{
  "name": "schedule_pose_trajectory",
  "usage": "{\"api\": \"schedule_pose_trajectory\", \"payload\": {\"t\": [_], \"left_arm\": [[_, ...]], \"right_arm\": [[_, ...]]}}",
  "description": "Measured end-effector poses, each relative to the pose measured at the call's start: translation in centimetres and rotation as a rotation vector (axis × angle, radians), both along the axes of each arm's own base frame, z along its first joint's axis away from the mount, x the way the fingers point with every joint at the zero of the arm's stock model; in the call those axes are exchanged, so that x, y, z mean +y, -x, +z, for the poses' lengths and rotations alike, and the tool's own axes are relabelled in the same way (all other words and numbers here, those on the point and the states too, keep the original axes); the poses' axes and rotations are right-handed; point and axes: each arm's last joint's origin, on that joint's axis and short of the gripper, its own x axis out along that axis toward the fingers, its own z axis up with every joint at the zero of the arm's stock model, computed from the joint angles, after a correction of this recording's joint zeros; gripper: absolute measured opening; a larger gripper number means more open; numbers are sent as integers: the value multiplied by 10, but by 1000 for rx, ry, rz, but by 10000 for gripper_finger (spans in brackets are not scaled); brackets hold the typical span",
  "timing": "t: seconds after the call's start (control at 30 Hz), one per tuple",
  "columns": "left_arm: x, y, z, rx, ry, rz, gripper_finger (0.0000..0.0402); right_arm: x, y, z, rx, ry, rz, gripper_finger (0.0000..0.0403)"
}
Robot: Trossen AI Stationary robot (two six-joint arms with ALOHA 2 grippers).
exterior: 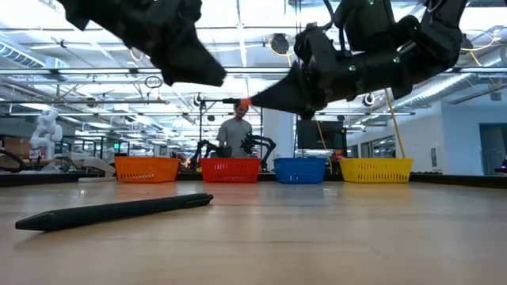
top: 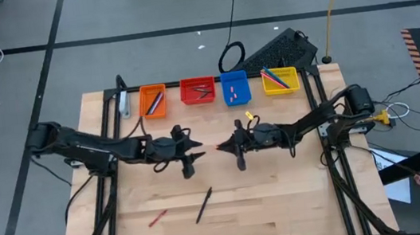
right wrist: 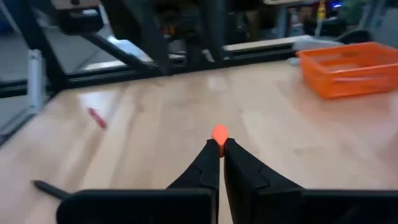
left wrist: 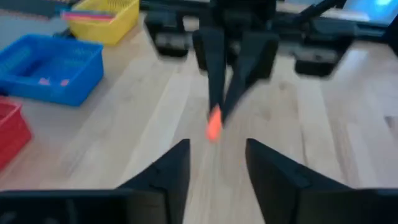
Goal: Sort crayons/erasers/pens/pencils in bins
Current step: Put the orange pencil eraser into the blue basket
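My right gripper (right wrist: 219,149) hangs above the table's middle, shut on a tiny orange-red eraser (right wrist: 219,132). My left gripper (left wrist: 217,168) faces it from the table's left, open. Its fingertips stop a little short of the eraser (left wrist: 214,124) and touch nothing. In the high view the two grippers (top: 200,145) (top: 219,145) nearly meet tip to tip. A dark pen or pencil (top: 204,205) and a short red crayon (top: 156,218) lie flat on the near part of the table. The orange (top: 152,100), red (top: 197,91), blue (top: 234,88) and yellow (top: 280,81) bins stand in a row at the far edge. My right gripper pinches the eraser's near end (right wrist: 219,138) between its two fingers, only at their free ends. The fingers reach about level from the table's right, pointing left. The eraser juts out past the fingertips (exterior: 244,104), lifted well clear of the table.
The bins hold a few sticks and small bits. A small yellow tag hangs on my right gripper's cable. Bare wood spreads around the dark stick (exterior: 119,210) in the near half. A person (exterior: 235,131) stands in the room behind the table.
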Motion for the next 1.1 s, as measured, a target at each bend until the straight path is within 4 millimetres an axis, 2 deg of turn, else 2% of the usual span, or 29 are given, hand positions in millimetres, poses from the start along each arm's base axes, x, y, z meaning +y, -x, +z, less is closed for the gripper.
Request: {"api": "schedule_pose_trajectory", "payload": {"t": [0.17,0.4,0.47,0.63,0.73,0.93,1.1], "left_arm": [[-6,14,-1,100,-7,8,182],[-21,27,-14,154,5,-11,158],[-25,31,-17,140,13,-21,150],[-31,39,-24,106,40,-30,135],[-35,45,-24,91,46,-17,132],[-38,54,-25,81,63,-16,131],[-36,58,-28,109,60,7,131]], "right_arm": [[-25,9,19,57,86,-159,3],[-90,26,57,276,178,-458,3],[-113,31,60,347,181,-520,3],[-166,41,49,461,113,-591,3],[-186,48,36,496,61,-593,3],[-211,56,11,548,-4,-624,4],[-216,56,-4,572,-29,-618,4]]}}
